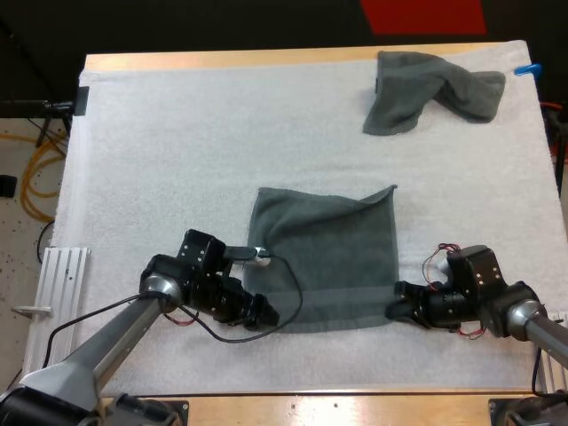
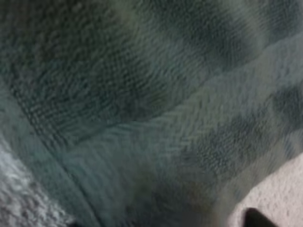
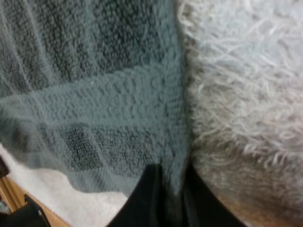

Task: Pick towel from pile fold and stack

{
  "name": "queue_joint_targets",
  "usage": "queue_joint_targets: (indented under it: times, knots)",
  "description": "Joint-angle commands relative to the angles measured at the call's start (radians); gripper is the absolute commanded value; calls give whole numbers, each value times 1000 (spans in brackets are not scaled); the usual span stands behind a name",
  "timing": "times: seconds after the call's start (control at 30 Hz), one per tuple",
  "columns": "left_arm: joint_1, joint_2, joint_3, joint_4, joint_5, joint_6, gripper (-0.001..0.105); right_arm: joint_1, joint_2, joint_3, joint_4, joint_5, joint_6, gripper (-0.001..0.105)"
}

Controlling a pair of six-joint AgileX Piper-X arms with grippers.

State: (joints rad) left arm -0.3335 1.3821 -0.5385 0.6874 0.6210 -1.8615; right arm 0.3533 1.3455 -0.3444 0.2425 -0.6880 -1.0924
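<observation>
Spread towel (image 1: 324,257): dark grey-green terry, roughly square, lying flat mid-mat, with a smoother woven band near its front hem.
Crumpled towel (image 1: 430,93): same cloth, bunched in soft folds at the mat's far right.
Mat (image 1: 177,151): white and shaggy, covering the wooden desk (image 1: 266,59).
Right tool (image 1: 395,309): at the spread towel's near right corner; I see its black fingers (image 3: 147,198) pinching the hem from both sides.
Left tool (image 1: 264,312): at the near left corner, seemingly low against the cloth; I cannot tell whether it grips.
</observation>
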Motion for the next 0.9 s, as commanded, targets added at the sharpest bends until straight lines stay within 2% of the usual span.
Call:
queue_joint_targets:
  times: [0.0, 0.13, 0.17, 0.3, 0.5, 0.57, 0.67, 0.77, 0.87]
  knots:
    - [-7, 16, 13, 13, -1, -7, 44, 0, 0, 1, 5, -14, -10, 0]
    - [-7, 15, 13, 29, -40, -1, 3, 0, -6, 1, 6, -14, -45, 0]
    - [-7, 9, 12, 40, -40, 5, 0, 0, -17, 1, 13, -14, -65, 0]
    - [-7, -52, 11, 125, -40, 32, 0, 1, -105, -10, 95, -8, -84, 0]
    - [-7, -253, 11, 295, -26, 41, 0, 2, -350, -63, 396, 41, -147, 0]
    - [-7, -330, 11, 346, 40, 41, 0, 2, -441, -84, 512, 63, -154, 0]
    - [-7, -390, 11, 372, 111, 38, 0, 2, -537, -99, 610, 65, -153, 0]
    - [-5, -400, 11, 321, 111, 3, 0, 2, -584, -98, 593, 100, -103, 0]
    - [2, -372, 11, 226, 111, -43, 0, 2, -567, -98, 505, 131, -38, 0]
